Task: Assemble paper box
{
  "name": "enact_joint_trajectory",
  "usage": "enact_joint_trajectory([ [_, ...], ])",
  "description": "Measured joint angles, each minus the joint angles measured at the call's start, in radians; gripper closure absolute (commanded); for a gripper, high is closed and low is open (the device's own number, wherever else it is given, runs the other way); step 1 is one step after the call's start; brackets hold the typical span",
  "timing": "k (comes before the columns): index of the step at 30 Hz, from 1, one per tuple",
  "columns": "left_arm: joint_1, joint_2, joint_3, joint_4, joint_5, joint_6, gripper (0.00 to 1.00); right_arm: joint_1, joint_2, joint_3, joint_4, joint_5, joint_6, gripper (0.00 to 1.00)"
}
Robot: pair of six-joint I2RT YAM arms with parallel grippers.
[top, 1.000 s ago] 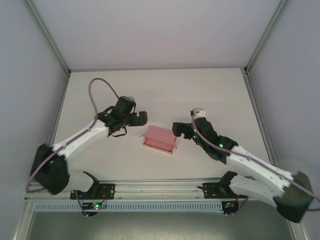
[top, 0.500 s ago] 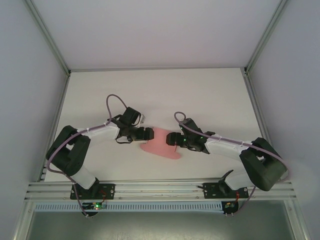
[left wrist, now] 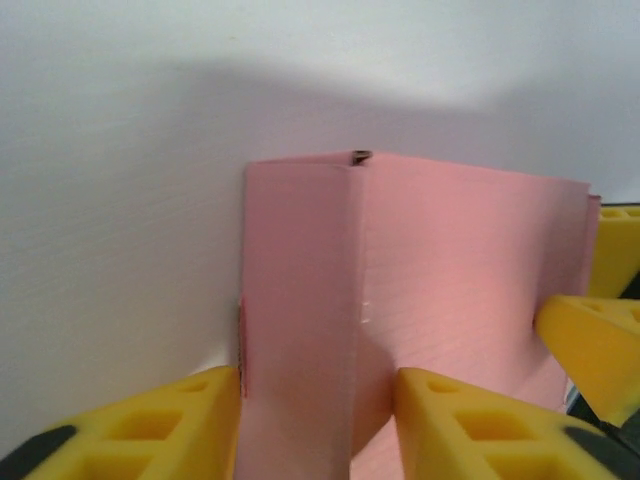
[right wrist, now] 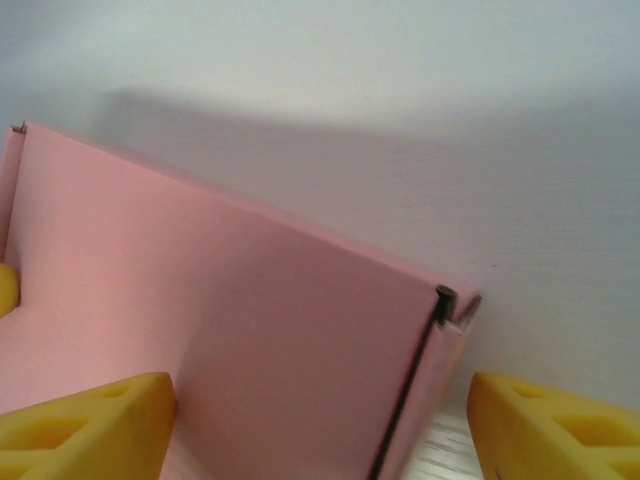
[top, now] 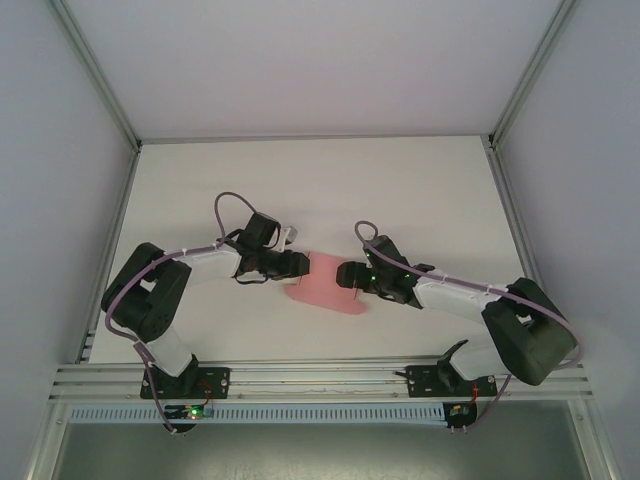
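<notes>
Reaching low across the flat white table [top: 300, 180], the two black-and-white robot arms [top: 190, 262] close in from either side on the light-pink paper box [top: 325, 288] of thin folded card. It lies near the table's middle, a little toward the arm bases. From above it reads as a blurred pink patch. The wrist views show its walls partly raised and one corner seam not closed.

The black left gripper [top: 298, 265] meets the box's left end. Its yellow fingers [left wrist: 150, 425] straddle a folded-over side wall, one pad against the outer face and the other close on the inner side. I cannot tell whether they truly pinch. The black right gripper [top: 347, 275] sits at the opposite end, released, its jaws spread around a corner. Its outer yellow finger [right wrist: 550, 430] stands clear of the card, with bare table between.

Judging by the thin walls, the box is very light, floppy and easily creased, and it would likely slide on the smooth top. It looks best taken lightly by a doubled wall or along a fold line, with the other gripper bracing the far end.
</notes>
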Motion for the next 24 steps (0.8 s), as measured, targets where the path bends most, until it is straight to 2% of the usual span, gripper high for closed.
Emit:
enact_joint_trajectory([
  [7, 0.054, 0.008, -0.082, 0.159, 0.107, -0.062, 0.73, -0.061, -0.115, -0.069, -0.019, -0.017, 0.0, 0.11],
  [12, 0.1, 0.011, -0.155, 0.298, 0.183, -0.11, 0.79, -0.067, -0.162, -0.099, 0.027, -0.077, 0.004, 0.11],
  [17, 0.113, 0.004, -0.198, 0.367, 0.2, -0.126, 0.8, -0.067, -0.143, -0.105, 0.101, -0.158, 0.026, 0.11],
  [24, 0.118, -0.003, -0.243, 0.442, 0.205, -0.14, 0.84, -0.074, -0.01, -0.105, 0.21, -0.273, 0.064, 0.15],
])
